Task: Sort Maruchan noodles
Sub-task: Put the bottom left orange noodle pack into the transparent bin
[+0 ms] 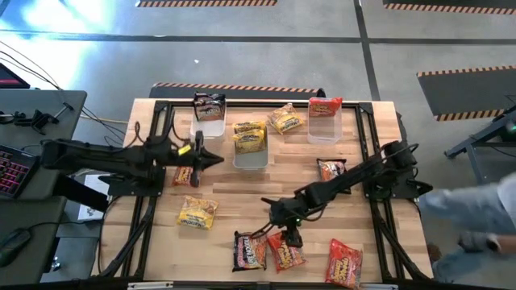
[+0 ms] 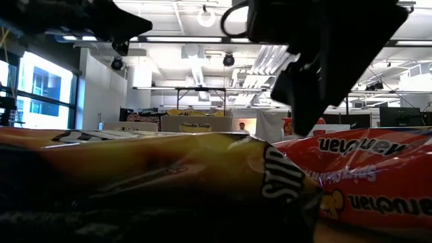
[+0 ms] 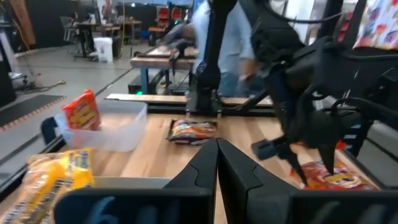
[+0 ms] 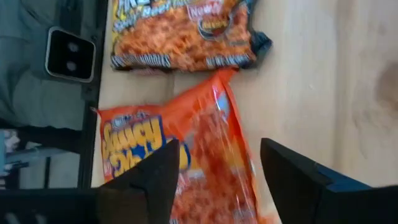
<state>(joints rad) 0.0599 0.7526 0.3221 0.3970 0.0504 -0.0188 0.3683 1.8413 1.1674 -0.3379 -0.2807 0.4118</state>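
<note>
Maruchan noodle packets lie spread over the wooden table [image 1: 242, 201]. Near the front edge are a dark packet [image 1: 250, 251], a red-orange packet [image 1: 285, 251] and a red one [image 1: 345, 263]. My right gripper [image 1: 288, 235] hangs open, slanting down over the red-orange packet [image 4: 211, 149]. Its fingers stand to either side of the packet's far end. My left gripper [image 1: 211, 157] is shut and empty, held level above the table left of the middle bin [image 1: 251, 153], above another packet [image 1: 185, 176].
Three clear bins stand at the far side: the left one [image 1: 211, 121] with a dark packet, the middle one with yellow packets, the right one [image 1: 325, 122] with a red packet. Loose packets lie around [image 1: 286, 118], [image 1: 330, 167], [image 1: 197, 212]. A person [image 1: 476, 217] stands at the right.
</note>
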